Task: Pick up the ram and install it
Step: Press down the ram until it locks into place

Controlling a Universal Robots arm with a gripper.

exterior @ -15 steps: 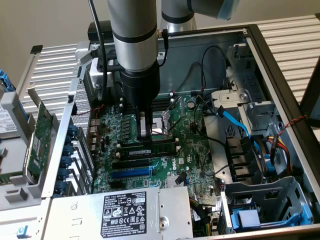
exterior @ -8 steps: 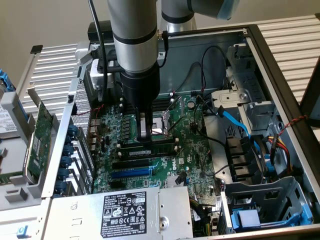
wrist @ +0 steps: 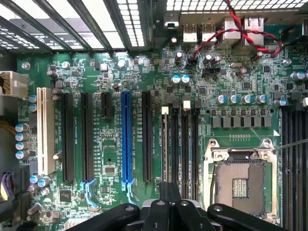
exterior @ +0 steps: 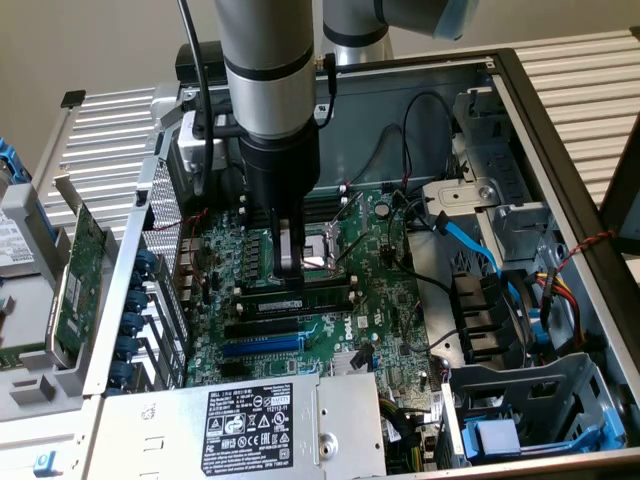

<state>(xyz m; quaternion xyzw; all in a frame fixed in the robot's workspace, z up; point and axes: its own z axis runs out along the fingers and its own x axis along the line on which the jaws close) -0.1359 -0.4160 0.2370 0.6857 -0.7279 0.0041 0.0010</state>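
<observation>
The arm reaches down into an open computer case [exterior: 560,130] and holds the gripper [exterior: 290,268] low over the green motherboard [exterior: 390,300]. The jaws are fully closed, the fingertips drawn together. They stand right at the upper edge of the ram [exterior: 320,294]. The pictures do not settle whether the fingertips pinch the stick or only rest on it.

In the exterior view the ram lies in a memory slot at 6 o'clock from the fingertips, just beneath them, running across from the exterior view's left to its right. The processor socket [exterior: 325,245] sits just beside the gripper at 2 o'clock. A blue expansion slot [exterior: 262,345] lies further off at 7 o'clock. The power supply [exterior: 250,425], with its black label, is beyond that at 6 o'clock. A blue cable [exterior: 470,240] runs at 3 o'clock, well apart. A green expansion card [exterior: 78,280] stands outside the case at 9 o'clock.

In the wrist view the gripper [wrist: 168,192] meets the ram [wrist: 165,144] edge-on. The stick is a thin line between the black slots, between the blue expansion slot [wrist: 126,134] and the processor socket [wrist: 239,180].
</observation>
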